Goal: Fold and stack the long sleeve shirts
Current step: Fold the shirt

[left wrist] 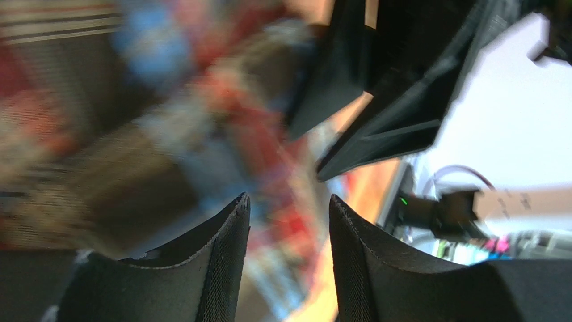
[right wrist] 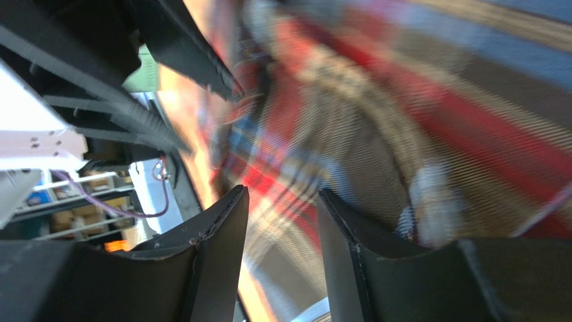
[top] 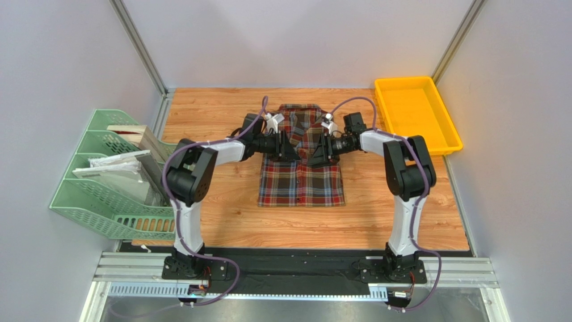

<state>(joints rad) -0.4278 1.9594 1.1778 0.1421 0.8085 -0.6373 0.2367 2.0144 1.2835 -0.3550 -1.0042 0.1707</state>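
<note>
Wooden worktop (top: pixel 228 221), plaid shirt (top: pixel 301 184) spread flat toward far edge; left gripper (top: pixel 293 151), right gripper (top: pixel 314 155) poised mid-shirt, part-open, empty.

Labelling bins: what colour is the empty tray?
Yellow; the tray shows best in the top view.

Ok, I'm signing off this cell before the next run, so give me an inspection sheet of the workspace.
Surface: wooden table.
Job's things: plaid shirt lying flat mid-table, collar at the far side.
Clutter: yellow tray far right; green file rack at left, holding papers.
Grippers: left gripper and right gripper over the shirt, facing each other, jaws apart.
Cables: purple cables loop off both arms.
Surroundings: grey walls around.
</note>
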